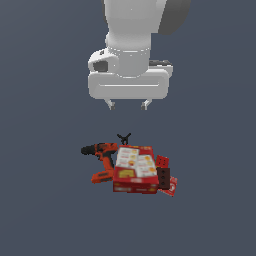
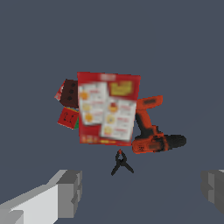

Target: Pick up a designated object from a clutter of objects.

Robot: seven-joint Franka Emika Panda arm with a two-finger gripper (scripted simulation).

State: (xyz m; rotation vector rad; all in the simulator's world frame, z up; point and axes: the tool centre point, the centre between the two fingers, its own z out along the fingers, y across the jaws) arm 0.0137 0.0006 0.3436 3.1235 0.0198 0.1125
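Observation:
The tiny black spring clamp (image 1: pixel 123 138) with splayed handles sits just behind the flat red box (image 1: pixel 134 169), beside the orange-and-black drill (image 1: pixel 101 159). In the wrist view the clamp (image 2: pixel 121 162) lies apart from the box's edge (image 2: pixel 109 107), its red-orange tip toward the box, with the drill (image 2: pixel 153 131) beside it. My gripper (image 1: pixel 128 105) hangs well above the heap, roughly over the clamp, open and empty. Its fingertips (image 2: pixel 68 188) show spread wide in the wrist view.
Small red pieces (image 1: pixel 162 162) and a dark brown piece (image 1: pixel 163 178) lie against the box on the exterior view's right. They show in the wrist view as a red cube (image 2: pixel 68 117) and a brown block (image 2: pixel 69 93). The floor is flat dark grey.

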